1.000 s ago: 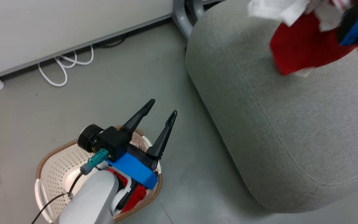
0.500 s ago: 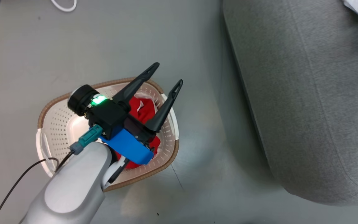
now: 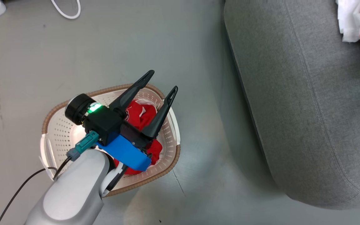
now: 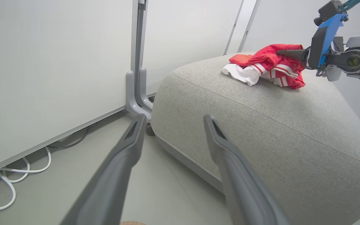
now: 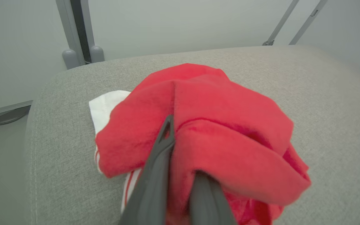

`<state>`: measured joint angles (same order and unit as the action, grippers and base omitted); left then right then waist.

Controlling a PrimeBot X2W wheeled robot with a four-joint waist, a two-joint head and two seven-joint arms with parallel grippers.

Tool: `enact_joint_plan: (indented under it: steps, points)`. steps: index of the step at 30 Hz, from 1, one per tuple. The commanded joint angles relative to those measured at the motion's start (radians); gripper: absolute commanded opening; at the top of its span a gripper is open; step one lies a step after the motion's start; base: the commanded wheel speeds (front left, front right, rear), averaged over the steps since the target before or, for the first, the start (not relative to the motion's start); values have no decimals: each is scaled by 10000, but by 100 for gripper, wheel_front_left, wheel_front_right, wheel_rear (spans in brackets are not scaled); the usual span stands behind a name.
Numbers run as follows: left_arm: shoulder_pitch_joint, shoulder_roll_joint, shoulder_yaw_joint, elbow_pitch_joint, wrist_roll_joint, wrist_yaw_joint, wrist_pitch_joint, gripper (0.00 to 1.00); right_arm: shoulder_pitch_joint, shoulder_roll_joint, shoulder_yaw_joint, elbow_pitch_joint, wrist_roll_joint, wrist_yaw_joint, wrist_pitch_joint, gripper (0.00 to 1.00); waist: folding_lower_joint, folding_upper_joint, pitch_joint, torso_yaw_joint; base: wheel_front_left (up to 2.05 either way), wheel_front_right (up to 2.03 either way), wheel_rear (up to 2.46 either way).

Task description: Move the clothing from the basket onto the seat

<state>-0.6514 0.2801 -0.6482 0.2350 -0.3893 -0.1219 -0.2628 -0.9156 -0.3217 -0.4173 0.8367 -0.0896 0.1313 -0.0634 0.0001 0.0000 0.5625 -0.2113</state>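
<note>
Your right gripper (image 4: 280,53) has its jaws clamped on the red garment (image 5: 217,125) lying on the seat (image 3: 308,109). Beside the seat, your left gripper (image 3: 162,80) hangs jaws apart above the basket (image 3: 58,134) holding the red jersey (image 3: 144,114).

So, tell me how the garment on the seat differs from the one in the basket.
The seat garment lies bunched on the grey seat; the basket garment sits in the basket. The right gripper pinches the seat garment; the basket garment lies untouched under the open left gripper. Both are red with white trim.

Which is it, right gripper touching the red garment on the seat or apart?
Touching. The right wrist view shows the red garment pinched between the two fingers of the right gripper.
</note>
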Motion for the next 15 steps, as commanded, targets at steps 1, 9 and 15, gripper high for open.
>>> enact_joint_plan:
  steps: [1,9,15]
  points:
    - [152,8,86,22,-43,15,-30,100,114,-38,-27,61,-65,-10,-88,100,-1,0,-184,44,0,0,0]
    - [929,-396,533,148,-164,13,-30,100,622,154,316,195,-406,-10,-288,100,-1,0,-1406,49,0,0,0]
    - [1701,-760,981,319,-208,-15,-30,100,1392,323,736,5,-190,-10,-394,100,-1,0,-2481,82,0,0,0]
